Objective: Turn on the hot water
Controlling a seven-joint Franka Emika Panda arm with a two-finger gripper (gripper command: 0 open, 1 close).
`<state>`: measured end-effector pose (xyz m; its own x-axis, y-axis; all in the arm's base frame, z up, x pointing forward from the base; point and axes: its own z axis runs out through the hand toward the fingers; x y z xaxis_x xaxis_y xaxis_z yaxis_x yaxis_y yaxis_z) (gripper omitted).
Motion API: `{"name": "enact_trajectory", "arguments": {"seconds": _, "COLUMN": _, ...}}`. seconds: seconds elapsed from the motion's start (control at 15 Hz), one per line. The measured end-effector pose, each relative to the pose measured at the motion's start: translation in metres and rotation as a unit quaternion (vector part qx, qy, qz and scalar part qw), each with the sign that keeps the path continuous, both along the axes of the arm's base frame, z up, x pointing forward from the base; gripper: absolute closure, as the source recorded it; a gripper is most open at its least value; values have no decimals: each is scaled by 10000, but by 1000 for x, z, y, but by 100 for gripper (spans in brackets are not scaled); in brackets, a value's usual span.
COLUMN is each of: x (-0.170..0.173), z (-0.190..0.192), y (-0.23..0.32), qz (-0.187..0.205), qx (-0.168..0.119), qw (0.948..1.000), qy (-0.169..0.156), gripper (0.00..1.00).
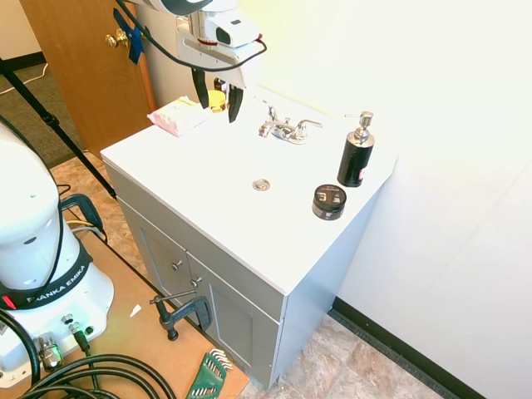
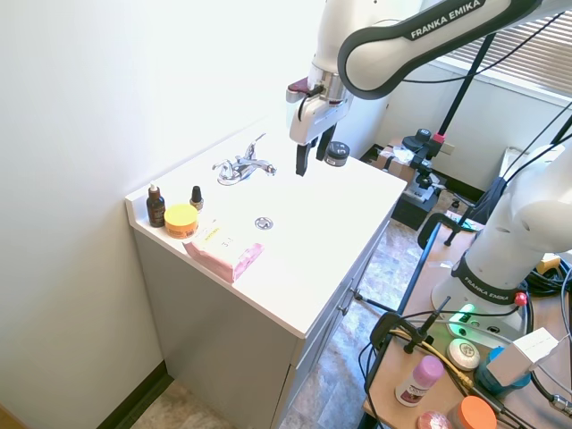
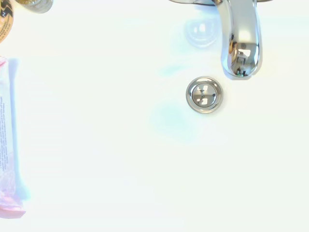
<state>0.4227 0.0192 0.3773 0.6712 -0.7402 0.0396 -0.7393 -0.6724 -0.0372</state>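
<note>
So the gripper (image 1: pixel 215 100) hangs over the basin with its fingers spread, nothing held

Faucet (image 1: pixel 283 129) sits at the back of the sink, handles untouched, arm probably parked high to line up on a lever. Drain (image 3: pixel 204 94) sits below the spout; pump bottle (image 1: pixel 356 153) and black jar (image 1: pixel 329 202) stand off to the side, nothing blocking

Faucet (image 1: pixel 283 128) behind drain (image 1: pixel 261 184); pump bottle (image 1: pixel 356 153) behind jar (image 1: pixel 329 202)
</note>
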Motion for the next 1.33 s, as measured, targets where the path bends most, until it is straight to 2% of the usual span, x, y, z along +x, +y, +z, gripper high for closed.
{"name": "enact_trajectory", "arguments": {"seconds": 0.33, "x": 6, "z": 7, "y": 6, "qz": 25, "qx": -37, "qw": 10000, "qy": -80, "gripper": 0}}
{"name": "enact_trajectory", "arguments": {"seconds": 0.4, "x": 12, "z": 12, "y": 12, "qz": -18, "qx": -125, "qw": 9998, "qy": -170, "gripper": 0}}
{"name": "enact_trajectory", "arguments": {"seconds": 0.53, "x": 32, "z": 21, "y": 26, "qz": -192, "qx": -580, "qw": 9970, "qy": -479, "gripper": 0}}
{"name": "enact_trajectory", "arguments": {"seconds": 0.73, "x": 74, "z": 14, "y": 42, "qz": -480, "qx": -1234, "qw": 9862, "qy": -990, "gripper": 0}}
{"name": "enact_trajectory", "arguments": {"seconds": 0.87, "x": 98, "z": 4, "y": 57, "qz": -599, "qx": -1500, "qw": 9776, "qy": -1349, "gripper": 0}}
{"name": "enact_trajectory", "arguments": {"seconds": 1.33, "x": 147, "z": -44, "y": 98, "qz": -796, "qx": -1712, "qw": 9570, "qy": -2203, "gripper": 0}}
